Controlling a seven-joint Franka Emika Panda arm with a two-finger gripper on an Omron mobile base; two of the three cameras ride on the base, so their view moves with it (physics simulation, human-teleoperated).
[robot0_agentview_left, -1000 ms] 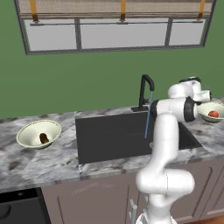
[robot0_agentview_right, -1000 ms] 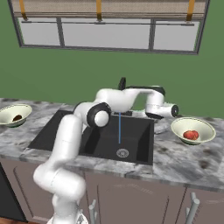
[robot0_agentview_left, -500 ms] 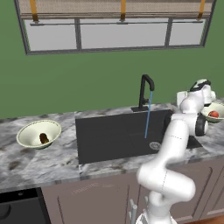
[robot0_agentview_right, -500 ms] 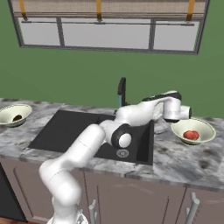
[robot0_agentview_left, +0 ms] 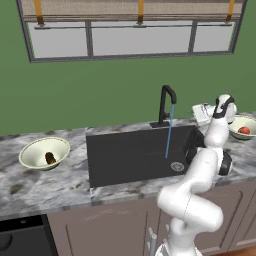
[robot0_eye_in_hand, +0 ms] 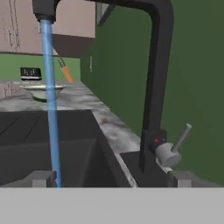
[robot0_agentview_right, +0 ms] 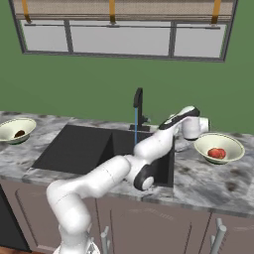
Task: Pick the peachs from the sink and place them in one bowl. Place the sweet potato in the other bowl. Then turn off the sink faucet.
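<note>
Hand view: the sink faucet (robot0_eye_in_hand: 159,87) rises close ahead, its blue water stream (robot0_eye_in_hand: 51,100) falling into the sink (robot0_eye_in_hand: 48,144); a grey lever (robot0_eye_in_hand: 175,146) sticks out from the faucet's base.
Counter: grey marbled counter (robot0_agentview_left: 45,187) wraps around the sink (robot0_agentview_left: 137,155), above brown cabinet fronts (robot0_agentview_left: 105,230).
Sink: black basin with a silver drain ring (robot0_agentview_left: 177,166) near the foot of the stream.
Faucet: stands at the sink's back edge (robot0_agentview_left: 166,105), water running.
Sweet potato: the sweet potato (robot0_agentview_left: 50,158) lies in the other bowl (robot0_agentview_left: 44,152), on the counter left of the sink.
Peachs: the peachs (robot0_agentview_right: 216,153) sit in one bowl (robot0_agentview_right: 219,148), on the counter right of the sink; I cannot tell them apart as two.
Gripper: gripper (robot0_agentview_left: 202,114) hangs right of the faucet, between it and the peach bowl; both tips (robot0_eye_in_hand: 41,178) sit wide apart with nothing between them, touching nothing.
Room: green wall (robot0_agentview_left: 100,95) behind the sink, a window (robot0_agentview_left: 135,30) above it.
</note>
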